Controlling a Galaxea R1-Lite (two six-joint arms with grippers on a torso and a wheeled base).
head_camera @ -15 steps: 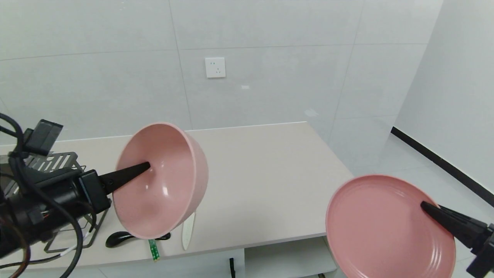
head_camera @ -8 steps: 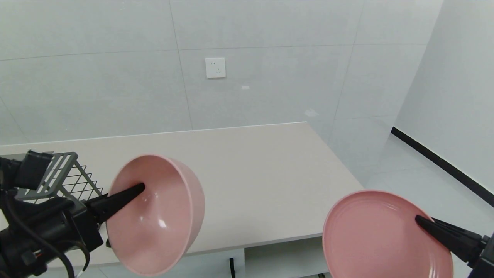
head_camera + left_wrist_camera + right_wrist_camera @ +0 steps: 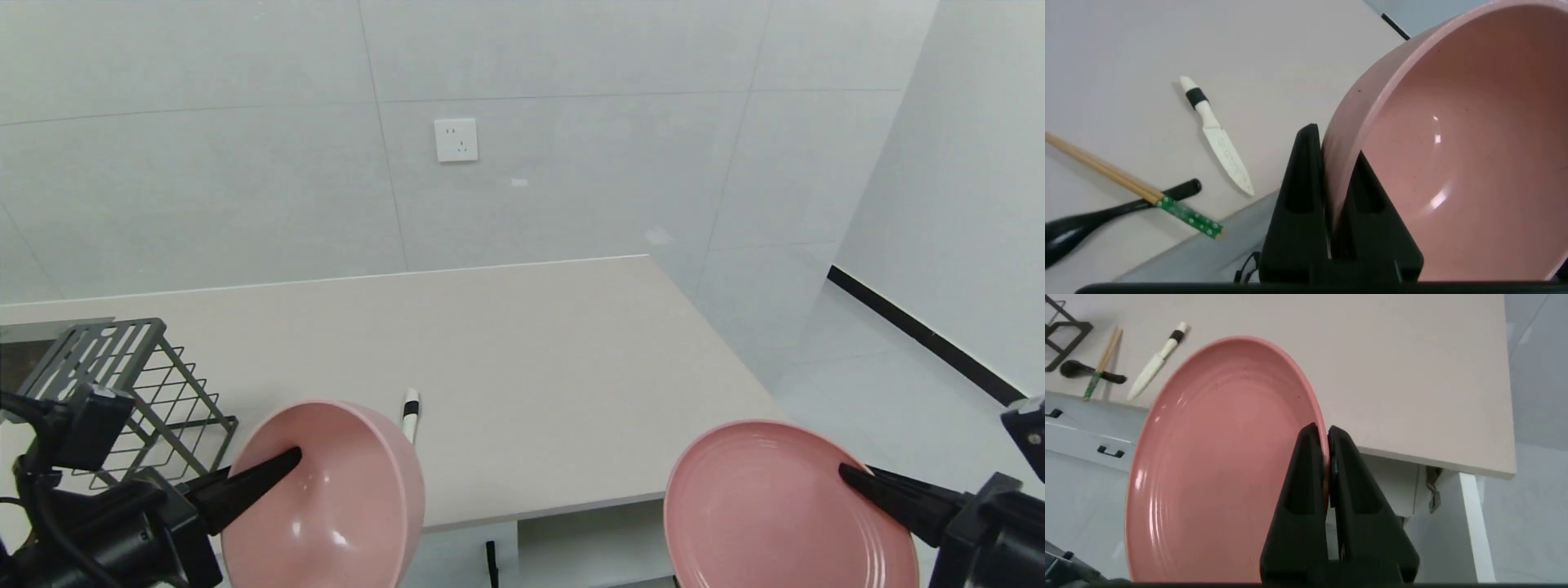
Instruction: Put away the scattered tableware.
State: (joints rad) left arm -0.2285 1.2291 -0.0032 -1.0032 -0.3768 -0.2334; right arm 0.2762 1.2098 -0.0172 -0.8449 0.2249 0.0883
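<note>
Bowl and plate are lifted but not stored; the small pieces are still waiting on the table.

In the lower left of the head view, the left gripper [image 3: 1331, 171] is closed on the rim of the pink bowl [image 3: 1454, 139], with one finger inside and one outside. In the lower right, the right gripper [image 3: 1323, 445] pinches the rim of the pink plate [image 3: 1217, 457], which is tilted in the air in front of the table [image 3: 531, 351]. By my judgement the task is still at an early stage, because nothing is yet in its place. By count there are one bowl, one plate, one white knife [image 3: 1217, 135], one pair of chopsticks [image 3: 1127, 184], one black spoon [image 3: 1102, 216] and one wire rack [image 3: 122, 367]. The knife, chopsticks and spoon lie close together near the front edge of the table.
</note>
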